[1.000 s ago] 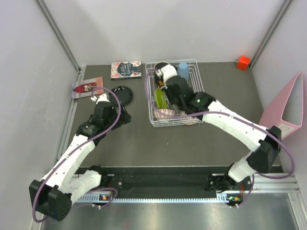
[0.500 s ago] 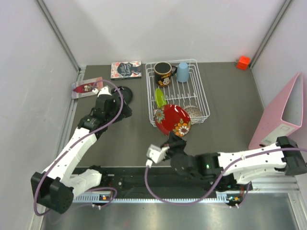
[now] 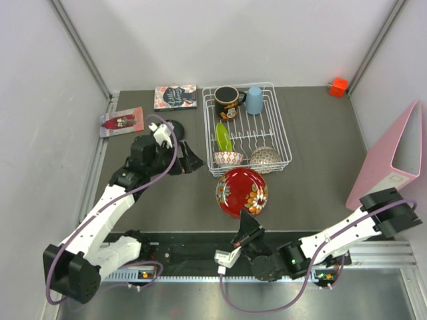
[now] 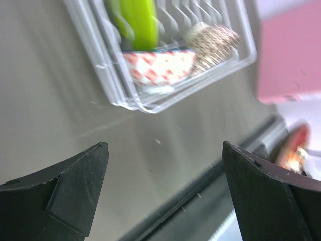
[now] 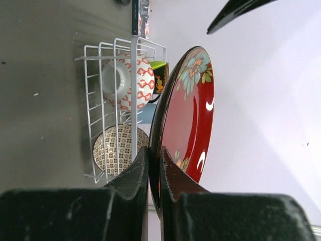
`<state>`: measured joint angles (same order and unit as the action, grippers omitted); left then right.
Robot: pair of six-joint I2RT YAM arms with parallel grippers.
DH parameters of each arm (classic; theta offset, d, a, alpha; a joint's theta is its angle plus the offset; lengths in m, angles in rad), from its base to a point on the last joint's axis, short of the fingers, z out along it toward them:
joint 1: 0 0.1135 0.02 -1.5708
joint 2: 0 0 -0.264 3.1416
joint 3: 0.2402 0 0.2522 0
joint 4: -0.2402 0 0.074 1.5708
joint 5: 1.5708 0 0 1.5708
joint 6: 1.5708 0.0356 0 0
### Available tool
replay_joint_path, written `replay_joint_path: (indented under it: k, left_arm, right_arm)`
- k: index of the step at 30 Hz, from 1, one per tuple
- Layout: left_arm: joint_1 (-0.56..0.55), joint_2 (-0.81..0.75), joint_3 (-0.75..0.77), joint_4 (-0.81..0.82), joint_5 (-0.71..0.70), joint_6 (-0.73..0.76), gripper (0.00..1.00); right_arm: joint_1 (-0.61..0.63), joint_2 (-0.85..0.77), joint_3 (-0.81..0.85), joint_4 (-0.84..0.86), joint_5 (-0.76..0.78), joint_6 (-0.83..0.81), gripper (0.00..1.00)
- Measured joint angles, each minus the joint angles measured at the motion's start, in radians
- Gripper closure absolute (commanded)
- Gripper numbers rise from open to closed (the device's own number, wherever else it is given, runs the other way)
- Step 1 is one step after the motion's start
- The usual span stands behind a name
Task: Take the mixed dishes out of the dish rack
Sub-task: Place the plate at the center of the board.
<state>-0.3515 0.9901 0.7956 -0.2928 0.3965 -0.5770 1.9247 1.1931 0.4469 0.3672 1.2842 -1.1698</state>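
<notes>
**Now, red plate (image 3: 241, 192) clear of rack (image 3: 260, 130)**

At its rim the right gripper (image 5: 154, 155) is clamped, holding it just in front of the rack. Beside the rack hangs the left gripper (image 4: 164, 148), fingers (image 4: 60, 186) wide apart. Inside sit green plate (image 3: 223, 137), white bowl (image 3: 228, 159), beige bowl (image 3: 265, 157), mug (image 3: 226, 102) and cup (image 3: 254, 99) (card (image 3: 175, 96) lettering too small to read).

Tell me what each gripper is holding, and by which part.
The right gripper holds the red plate by its rim, jaws shut on the edge. The left gripper is open and holds nothing.
</notes>
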Motion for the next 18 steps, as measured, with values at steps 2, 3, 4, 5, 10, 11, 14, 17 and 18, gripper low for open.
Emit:
replay_joint_path:
  k: [2,3,4,5,10,11,14,17,18]
  left_arm:
    - [-0.003,-0.005,-0.016,0.026,0.07,-0.007,0.03]
    - [-0.006,-0.01,-0.022,0.035,0.093,-0.011,0.04]
    - [-0.011,-0.019,-0.031,0.046,0.12,-0.019,0.04]
    - [-0.015,-0.03,-0.038,0.057,0.144,-0.024,0.05]
    - [-0.037,-0.098,-0.071,0.108,0.226,-0.038,0.07]
    - [-0.042,-0.113,-0.078,0.117,0.241,-0.039,0.07]
    - [-0.061,-0.139,-0.097,0.135,0.272,-0.04,0.08]
    - [-0.081,-0.14,-0.107,0.137,0.291,-0.037,0.12]
    - [-0.087,-0.138,-0.113,0.14,0.296,-0.037,0.13]
  right_arm:
    - [0.0,0.015,0.001,0.012,-0.002,0.004,1.0]
    - [0.0,0.025,0.001,0.014,-0.003,0.009,1.0]
    - [0.0,0.035,0.001,0.016,-0.005,0.012,1.0]
    - [-0.001,0.047,0.001,0.019,-0.009,0.014,1.0]
    - [-0.017,0.085,0.005,0.057,-0.05,0.013,1.0]
    - [-0.023,0.092,0.008,0.073,-0.057,0.009,1.0]
    - [-0.04,0.107,0.014,0.133,-0.082,-0.023,1.0]
    - [-0.057,0.121,0.023,0.185,-0.105,-0.062,1.0]
    - [-0.064,0.126,0.027,0.202,-0.114,-0.076,1.0]
